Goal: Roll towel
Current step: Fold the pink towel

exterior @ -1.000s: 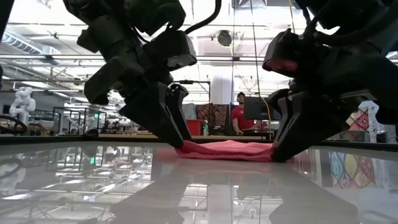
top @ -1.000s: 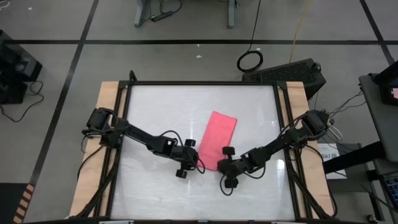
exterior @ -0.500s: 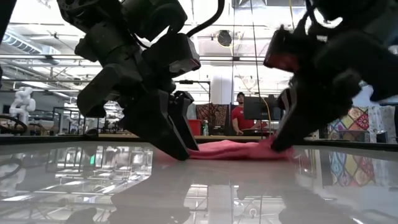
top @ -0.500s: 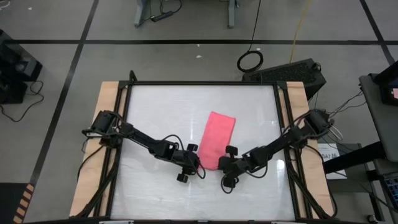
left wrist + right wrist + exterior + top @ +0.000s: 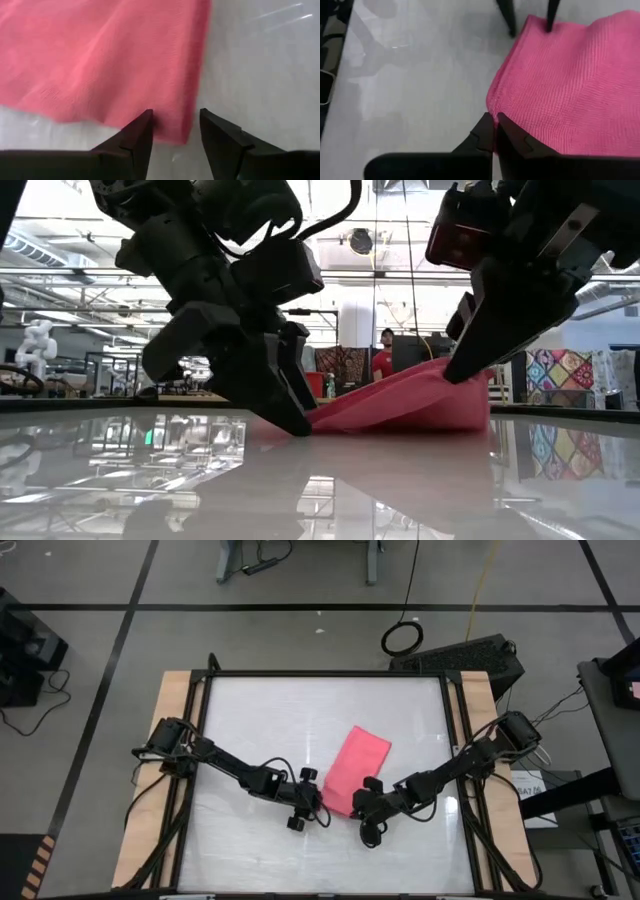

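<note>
Lifted the towel (image 5: 355, 766)'s near corner off the table (image 5: 250, 720) in the clamped right gripper (image 5: 357, 802), with the left gripper (image 5: 318, 803) parted astride the other near corner, long axis running away from both.

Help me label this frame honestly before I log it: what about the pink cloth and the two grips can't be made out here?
- The soft pink towel's near edge, high view: both grippers cover it.
- Its white tag: not visible in any view.
- Left gripper, left wrist view: jaws straddle a corner; whether they pinch it is unclear.
- Right gripper, low view: backlit silhouette hides the contact.
</note>
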